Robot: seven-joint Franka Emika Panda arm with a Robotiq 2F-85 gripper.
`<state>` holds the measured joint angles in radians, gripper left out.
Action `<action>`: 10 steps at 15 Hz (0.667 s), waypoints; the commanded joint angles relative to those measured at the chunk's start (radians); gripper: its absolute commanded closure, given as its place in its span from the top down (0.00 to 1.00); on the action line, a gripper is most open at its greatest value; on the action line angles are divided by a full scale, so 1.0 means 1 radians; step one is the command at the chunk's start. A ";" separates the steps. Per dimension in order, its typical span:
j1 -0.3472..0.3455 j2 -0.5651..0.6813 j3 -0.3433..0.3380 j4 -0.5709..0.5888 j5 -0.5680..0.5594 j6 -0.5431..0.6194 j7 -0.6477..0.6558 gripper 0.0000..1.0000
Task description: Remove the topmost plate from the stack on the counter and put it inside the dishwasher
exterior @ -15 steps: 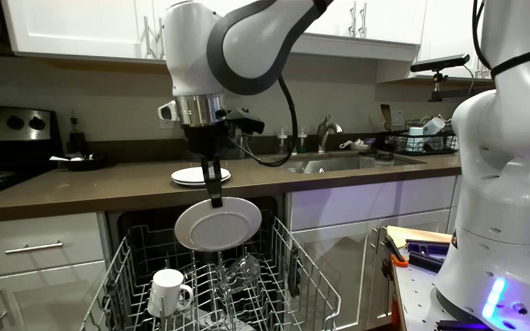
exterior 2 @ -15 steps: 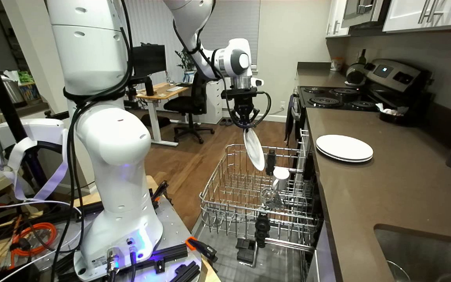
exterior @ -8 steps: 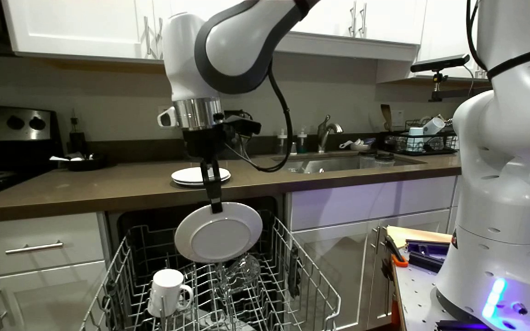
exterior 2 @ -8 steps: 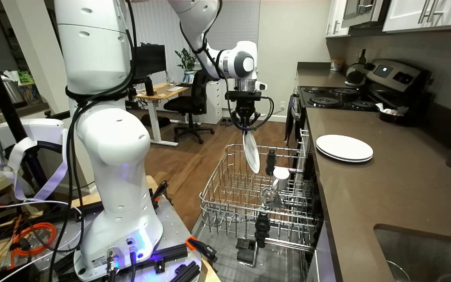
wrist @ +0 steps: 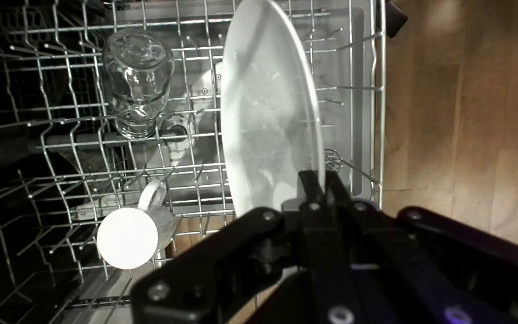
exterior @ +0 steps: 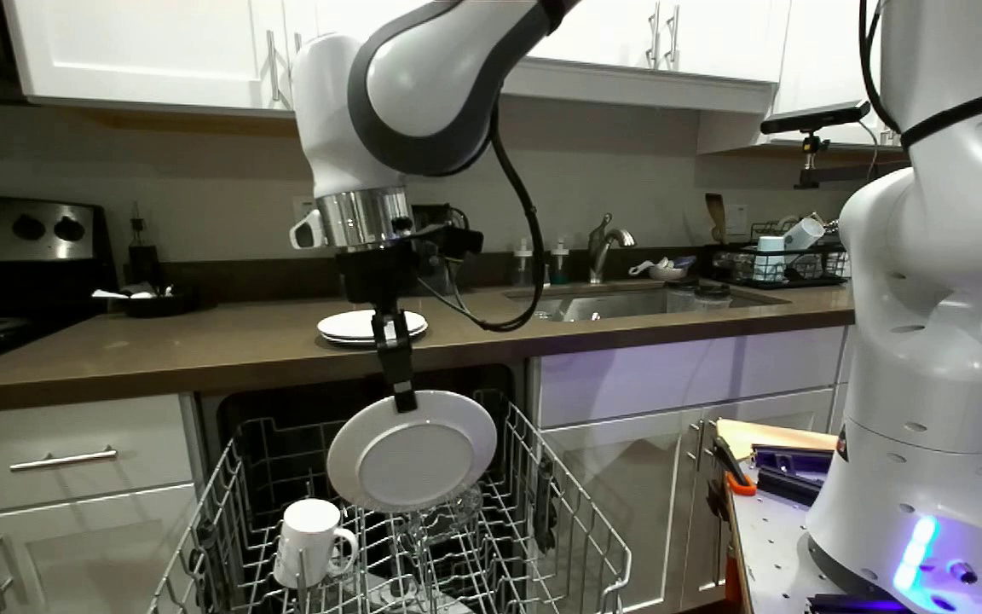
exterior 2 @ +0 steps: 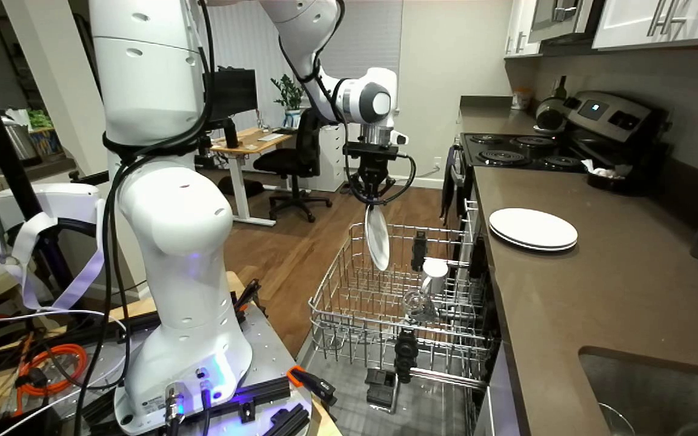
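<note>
so, gripper [wrist: 323, 180]: clamped on rim of plate [exterior: 414, 465]
plate: near upright, over dishwasher rack [wrist: 382, 121], contact unclear
stack [exterior 2: 533, 229]: on counter [exterior 2: 615, 290]
mug [exterior: 299, 546]: bottom up in dishwasher rack, near glass [wrist: 137, 81]

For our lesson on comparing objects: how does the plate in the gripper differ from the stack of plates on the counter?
The held plate hangs nearly upright, while the stack lies flat. The held plate is clamped in the gripper; the stack rests on the counter. The held plate is single, whereas the stack shows two plates. Both are plain white and round.
</note>
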<state>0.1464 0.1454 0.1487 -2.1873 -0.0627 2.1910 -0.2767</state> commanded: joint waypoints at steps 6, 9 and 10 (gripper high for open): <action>-0.014 0.040 0.024 0.025 0.125 -0.043 -0.059 0.05; -0.015 0.057 0.029 0.024 0.141 -0.058 -0.076 0.05; -0.016 0.061 0.030 0.022 0.144 -0.061 -0.087 0.05</action>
<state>0.1464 0.1962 0.1650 -2.1870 0.0439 2.1669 -0.3092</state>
